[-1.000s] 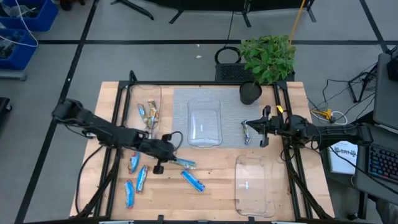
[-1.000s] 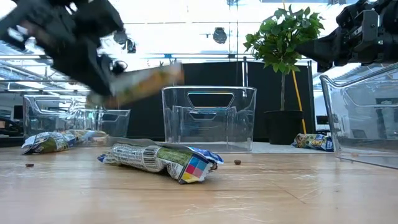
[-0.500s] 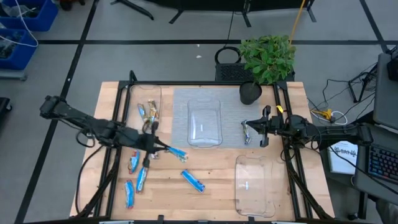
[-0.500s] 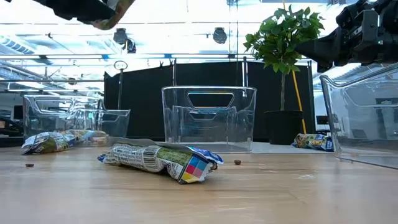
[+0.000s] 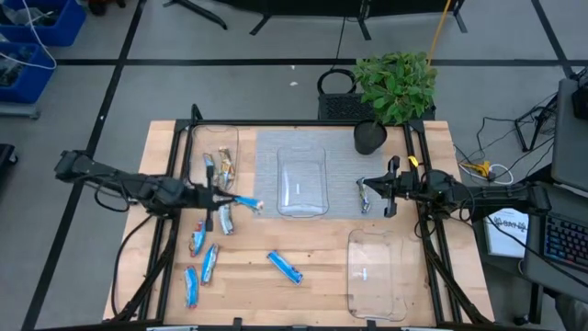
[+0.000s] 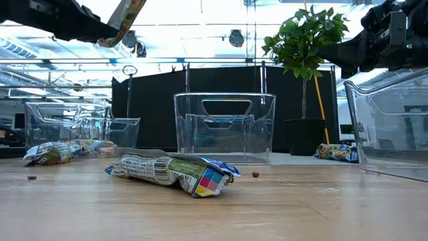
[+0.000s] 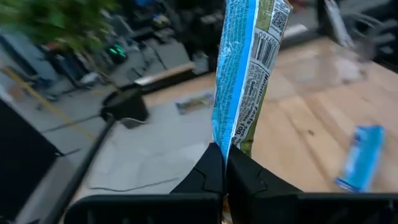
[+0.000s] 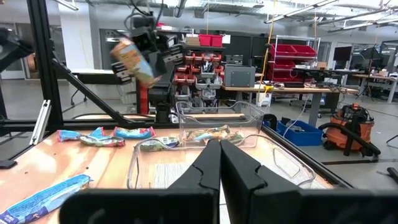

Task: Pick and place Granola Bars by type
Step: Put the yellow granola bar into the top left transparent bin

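Currently the left gripper (image 5: pixel 223 199) hangs above the desk (image 5: pixel 322 253), left of the middle clear tray (image 5: pixel 301 180), its fingers (image 7: pixel 211 171) clamped on one end of a blue granola bar (image 7: pixel 247 65). Three more blue bars (image 5: pixel 200 262) lie at the near left, another (image 5: pixel 285 268) near the centre, and tan bars (image 5: pixel 220 165) rest in the far-left tray. Right gripper (image 5: pixel 390 191) waits at the right with fingers closed, empty

From above, the left gripper (image 5: pixel 223 199) holds a blue-wrapped granola bar (image 5: pixel 244 203) over the table's left half, beside the middle clear tray (image 5: pixel 302 181). Four more blue bars (image 5: pixel 285 267) lie on the wood below. The right gripper (image 5: pixel 375 194) rests near a silver-grey bar (image 5: pixel 363 195).
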